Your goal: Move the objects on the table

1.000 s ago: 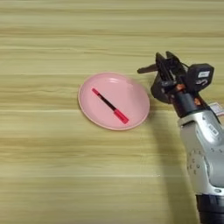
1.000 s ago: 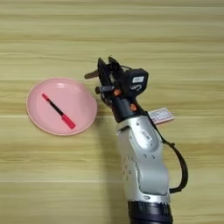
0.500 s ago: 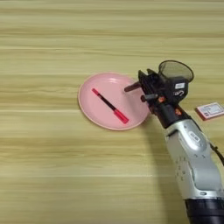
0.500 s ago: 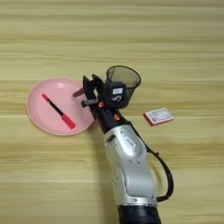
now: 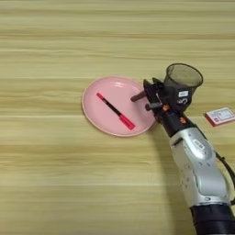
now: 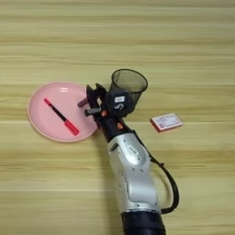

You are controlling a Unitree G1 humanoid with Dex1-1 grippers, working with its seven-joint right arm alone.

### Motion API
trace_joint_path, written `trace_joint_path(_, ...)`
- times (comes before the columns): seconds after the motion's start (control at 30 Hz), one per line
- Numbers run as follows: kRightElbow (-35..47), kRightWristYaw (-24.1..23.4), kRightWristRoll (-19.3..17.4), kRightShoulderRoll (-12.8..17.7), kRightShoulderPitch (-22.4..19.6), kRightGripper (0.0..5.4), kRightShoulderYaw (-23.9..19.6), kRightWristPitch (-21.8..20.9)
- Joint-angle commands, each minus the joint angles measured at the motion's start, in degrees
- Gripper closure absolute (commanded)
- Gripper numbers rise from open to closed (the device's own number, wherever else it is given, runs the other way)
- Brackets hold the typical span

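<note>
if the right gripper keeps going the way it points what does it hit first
Probably nothing: the right gripper points left, about level, over the pink plate's near rim, holding a dark pen. Further along lies the red-capped pen. Its height above the plate is unclear.

You see the right arm as a rounded silver forearm (image 6: 131, 170) with a black cuff at its base. A black cable (image 6: 169, 186) loops along its right side. The wrist is black with small orange marks and a white label. The gripper (image 6: 90, 102) is black.
</note>
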State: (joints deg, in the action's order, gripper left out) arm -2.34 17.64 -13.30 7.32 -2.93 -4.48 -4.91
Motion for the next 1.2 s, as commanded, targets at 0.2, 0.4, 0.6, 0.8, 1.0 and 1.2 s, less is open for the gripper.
trace_joint_path(0.2,0.5,0.2,1.2,0.4,-1.2,4.37,0.6,-1.4)
trace_joint_path(0.4,0.4,0.5,1.6,0.9,0.5,4.37,0.7,-1.5)
trace_joint_path(0.6,-1.2,0.6,2.1,1.2,1.0,4.37,0.5,-1.6)
trace_joint_path(0.8,-2.3,0.8,2.4,1.0,1.0,4.37,0.6,-2.0)
trace_joint_path(1.0,-3.4,1.0,2.7,0.8,0.7,4.37,0.7,-2.0)
trace_joint_path(1.2,-4.1,1.2,3.1,0.9,0.6,4.37,0.8,-1.8)
